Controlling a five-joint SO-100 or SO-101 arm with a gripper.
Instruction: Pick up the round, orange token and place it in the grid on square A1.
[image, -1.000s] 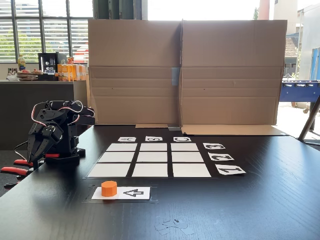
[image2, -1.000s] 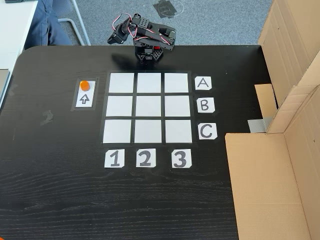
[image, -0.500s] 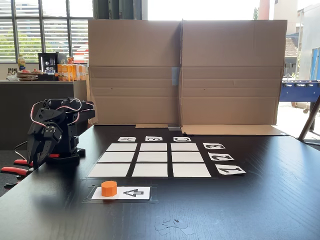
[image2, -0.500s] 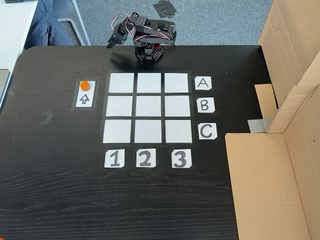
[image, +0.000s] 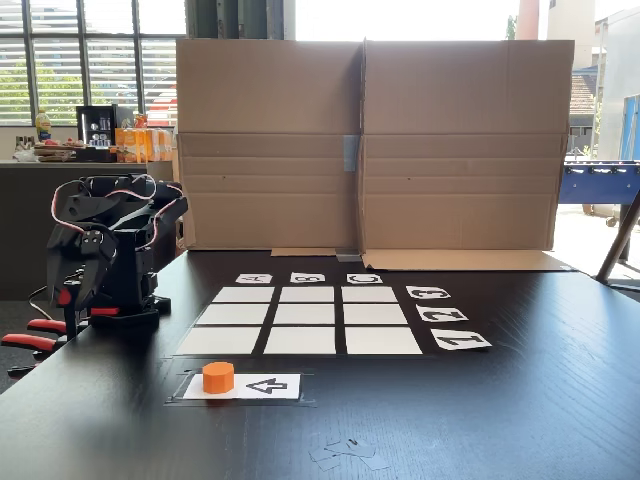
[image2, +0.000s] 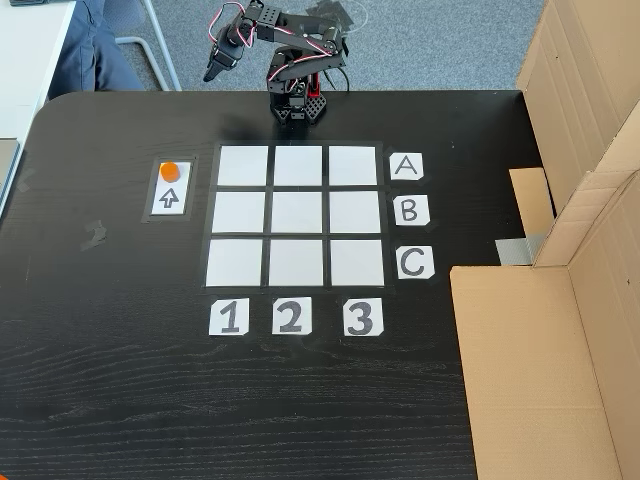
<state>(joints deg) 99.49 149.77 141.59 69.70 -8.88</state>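
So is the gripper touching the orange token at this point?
Apart. In a fixed view from above, the gripper hangs beyond the table's far edge, while the token sits on the arrow card, bare table between them.

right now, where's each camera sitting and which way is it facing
Low fixed view: sits at table height by the edge near the token, facing across the grid toward the cardboard wall; arm and hand show at left.
High fixed view: sits above, facing down on the table; arm and hand show at the top edge.
Both share token, grid and arm.
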